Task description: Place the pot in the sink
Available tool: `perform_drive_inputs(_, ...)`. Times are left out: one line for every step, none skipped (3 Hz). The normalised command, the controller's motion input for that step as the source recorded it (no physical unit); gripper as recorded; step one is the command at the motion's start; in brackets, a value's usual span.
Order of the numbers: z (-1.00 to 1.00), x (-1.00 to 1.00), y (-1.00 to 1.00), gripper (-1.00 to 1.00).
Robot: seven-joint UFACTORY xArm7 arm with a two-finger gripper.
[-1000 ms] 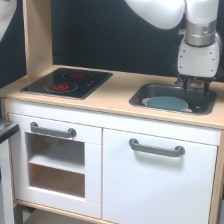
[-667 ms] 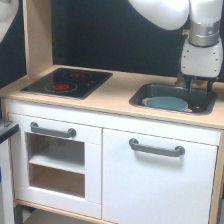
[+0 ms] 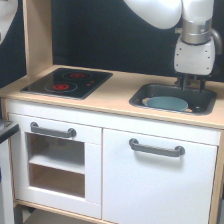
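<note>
My gripper [image 3: 192, 83] hangs over the back of the sink [image 3: 145, 95], above the rim, and I cannot make out how my jaws stand. The pot [image 3: 166, 103] sits inside the sink, below me and apart from me. To the exterior view's left, the black stovetop [image 3: 68, 82] with red rings lies flat on the wooden counter [image 3: 116, 91].

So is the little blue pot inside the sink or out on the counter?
Inside. The pot sits upright in the sink, its round top below the dark rim, with the gripper above the basin's back right.
</note>
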Motion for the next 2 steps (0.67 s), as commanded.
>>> perform_drive_inputs(-1.0,0.88,0.55,0.64)
perform_drive_inputs(-1.0,0.92,0.61,0.42)
